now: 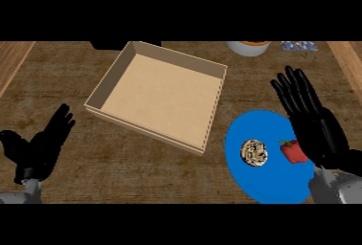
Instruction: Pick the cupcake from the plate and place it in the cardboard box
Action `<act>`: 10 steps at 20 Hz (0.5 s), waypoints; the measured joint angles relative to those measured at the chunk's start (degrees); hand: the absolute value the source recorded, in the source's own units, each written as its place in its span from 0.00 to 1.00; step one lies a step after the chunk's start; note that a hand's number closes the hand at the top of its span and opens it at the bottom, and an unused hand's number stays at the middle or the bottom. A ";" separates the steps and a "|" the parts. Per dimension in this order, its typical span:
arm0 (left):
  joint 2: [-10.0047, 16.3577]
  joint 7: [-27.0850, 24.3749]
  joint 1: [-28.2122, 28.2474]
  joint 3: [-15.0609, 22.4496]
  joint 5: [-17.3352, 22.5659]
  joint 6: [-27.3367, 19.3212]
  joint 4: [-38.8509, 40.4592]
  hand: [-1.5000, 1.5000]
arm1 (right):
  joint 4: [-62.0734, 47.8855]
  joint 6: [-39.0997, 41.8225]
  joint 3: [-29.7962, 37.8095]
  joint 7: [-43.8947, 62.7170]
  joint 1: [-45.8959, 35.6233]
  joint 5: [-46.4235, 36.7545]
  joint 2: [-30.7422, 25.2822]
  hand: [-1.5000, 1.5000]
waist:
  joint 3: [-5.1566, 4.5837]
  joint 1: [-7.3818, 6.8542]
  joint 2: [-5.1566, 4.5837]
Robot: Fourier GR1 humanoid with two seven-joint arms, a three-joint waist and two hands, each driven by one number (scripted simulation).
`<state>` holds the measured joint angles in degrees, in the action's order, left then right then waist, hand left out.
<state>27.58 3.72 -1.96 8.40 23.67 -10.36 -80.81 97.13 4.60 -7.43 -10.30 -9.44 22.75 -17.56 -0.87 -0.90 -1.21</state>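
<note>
A blue plate (265, 184) lies at the lower right of the wooden counter. On it sits a round cupcake (255, 152) with a speckled cream and brown top, and beside it a red pepper-like item (293, 152). The open cardboard box (117, 72) stands up and to the left of the plate, with nothing inside. My right hand (311, 119) hovers over the plate's right edge, fingers straight and pointing away, just right of the red item. My left hand (41, 143) rests open at the lower left, fingers up, clear of the box.
A white bowl with an orange rim (249, 47) sits at the far edge, beside a patterned blue object (298, 45). A dark object (113, 44) shows behind the box. Lighter wood strips border the counter at both sides.
</note>
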 measured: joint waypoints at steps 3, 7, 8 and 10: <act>1.19 -1.71 -1.75 0.60 -2.40 1.01 -1.55 0.50 | 0.87 0.38 2.81 1.40 -1.23 -0.06 -2.94 0.00 | 0.45 0.76 0.71; 4.34 -6.02 -5.83 2.34 -7.26 3.22 -5.08 0.50 | 1.77 1.60 8.26 3.13 -3.36 -2.99 -11.86 0.00 | 0.60 2.75 1.44; 4.64 -6.50 -6.64 3.09 -8.18 3.67 -5.91 0.50 | 1.09 2.04 9.12 3.51 -3.07 -5.01 -14.63 0.00 | 0.64 2.95 1.42; 4.73 -8.17 -7.26 4.65 -9.99 4.75 -6.90 0.50 | -0.81 3.76 11.53 2.38 -1.94 -6.92 -18.58 0.00 | 0.75 2.67 1.32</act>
<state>32.31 -4.45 -9.22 13.04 13.68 -5.61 -87.72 96.32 8.36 4.11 -7.92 -11.37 15.83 -36.14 -0.12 1.77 0.12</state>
